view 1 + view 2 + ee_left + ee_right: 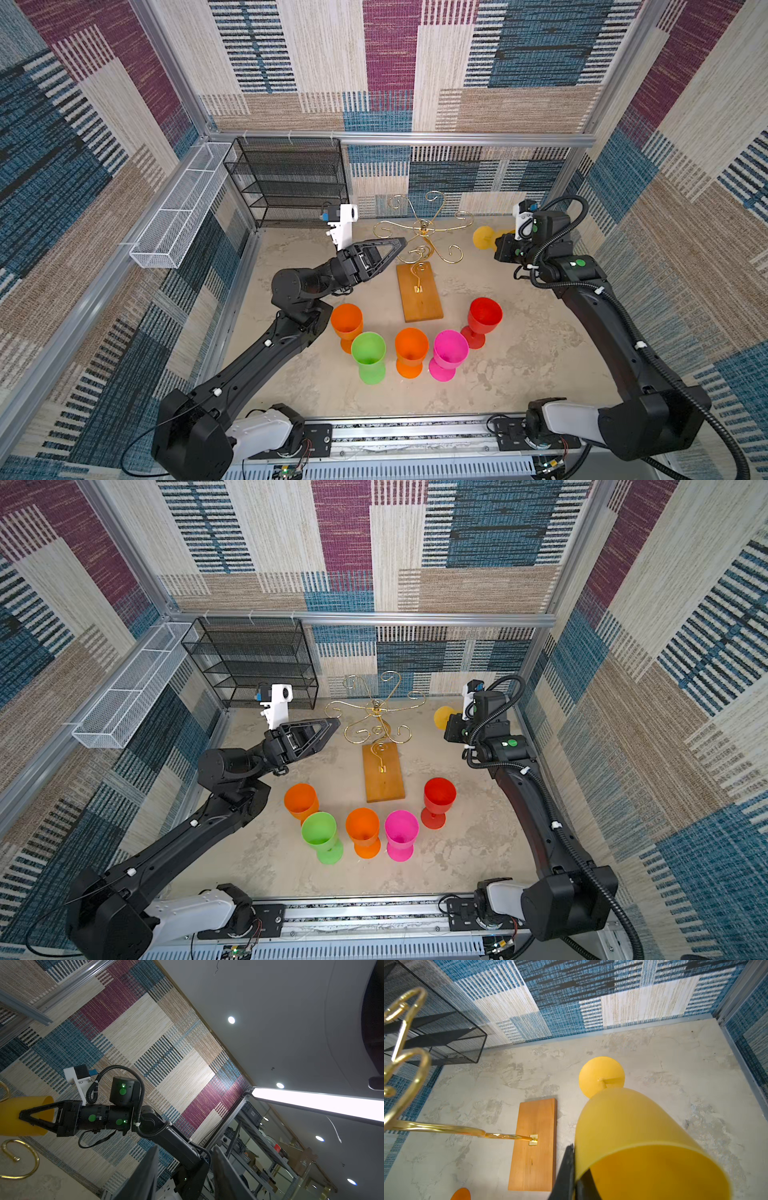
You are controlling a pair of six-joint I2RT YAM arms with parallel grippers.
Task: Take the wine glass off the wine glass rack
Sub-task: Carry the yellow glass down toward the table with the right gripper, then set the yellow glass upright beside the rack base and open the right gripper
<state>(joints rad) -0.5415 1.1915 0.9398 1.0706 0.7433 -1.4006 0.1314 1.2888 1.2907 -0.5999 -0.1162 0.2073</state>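
Five glasses (411,347) stand near, right gripper (22,1116) pinches yellow wine glass (643,1136) rim clear of wine glass rack (419,297), left gripper (397,246) part-open, empty; next likely turn upright, set down.

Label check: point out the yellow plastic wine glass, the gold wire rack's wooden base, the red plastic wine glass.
Yellow plastic wine glass (633,1122): right wrist view, bowl's outer wall.
Gold wire rack's wooden base (422,307): in a top view, bare board.
Red plastic wine glass (485,314): in a top view, bowl's inside.
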